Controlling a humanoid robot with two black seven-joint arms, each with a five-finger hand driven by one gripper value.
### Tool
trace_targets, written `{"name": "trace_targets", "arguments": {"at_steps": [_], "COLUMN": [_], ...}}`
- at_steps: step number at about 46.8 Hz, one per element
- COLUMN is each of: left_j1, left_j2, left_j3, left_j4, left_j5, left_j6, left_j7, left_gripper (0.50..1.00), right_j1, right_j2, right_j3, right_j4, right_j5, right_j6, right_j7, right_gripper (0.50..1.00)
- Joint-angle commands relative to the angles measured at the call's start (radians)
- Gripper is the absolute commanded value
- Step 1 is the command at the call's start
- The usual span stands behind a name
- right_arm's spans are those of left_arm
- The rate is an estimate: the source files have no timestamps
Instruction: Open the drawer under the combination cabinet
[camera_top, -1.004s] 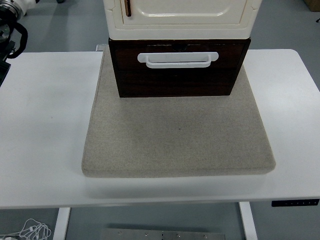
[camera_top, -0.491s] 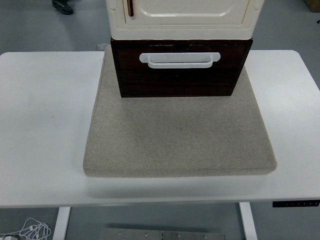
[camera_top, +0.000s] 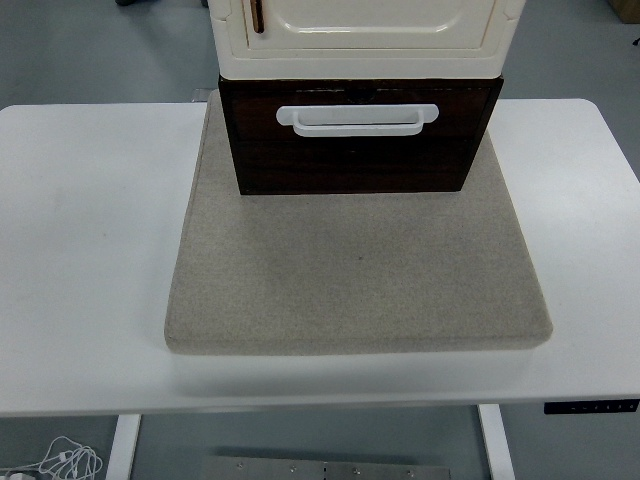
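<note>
Dark brown wooden drawer (camera_top: 355, 150) shut beneath the cream cabinet (camera_top: 360, 35), standing on a grey felt mat (camera_top: 355, 275).
No robot hand appears, so finger posture cannot be told. Pulling the white bar handle (camera_top: 357, 119) hard could slide the whole cabinet forward.

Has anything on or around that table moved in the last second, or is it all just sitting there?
Only the edges changed. A black arm that showed at the top left corner a second ago has gone out of view, and the whole picture shifted very slightly. The dark drawer remains closed, its white handle untouched, under the cream cabinet, on the grey mat on the white table.
</note>
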Motion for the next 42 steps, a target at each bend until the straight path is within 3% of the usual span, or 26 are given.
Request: {"name": "trace_targets", "arguments": {"at_steps": [1, 22, 31, 42], "left_j1": [-0.010, -0.174, -0.180, -0.186], "left_j2": [0.017, 0.177, 0.164, 0.124], "left_j3": [0.015, 0.297, 0.314, 0.346], "left_j4": [-0.078, -0.587, -0.705, -0.810], "left_j5": [0.002, 0.011, 0.138, 0.165], "left_j6": [0.037, 0.043, 0.038, 0.023], "left_j7": [-0.001, 0.004, 0.032, 0.139], "left_gripper": [1.000, 1.000, 1.000, 1.000], "right_j1": [0.000, 0.000, 0.000, 0.000], "right_j2": [0.000, 0.000, 0.000, 0.000], "right_j3": [0.000, 0.000, 0.000, 0.000], "right_j4": [0.000, 0.000, 0.000, 0.000], "right_j5": [0.000, 0.000, 0.000, 0.000], "right_j6": [0.000, 0.000, 0.000, 0.000], "right_j7": [0.000, 0.000, 0.000, 0.000], "right_gripper": [0.926, 0.926, 0.926, 0.926]}}
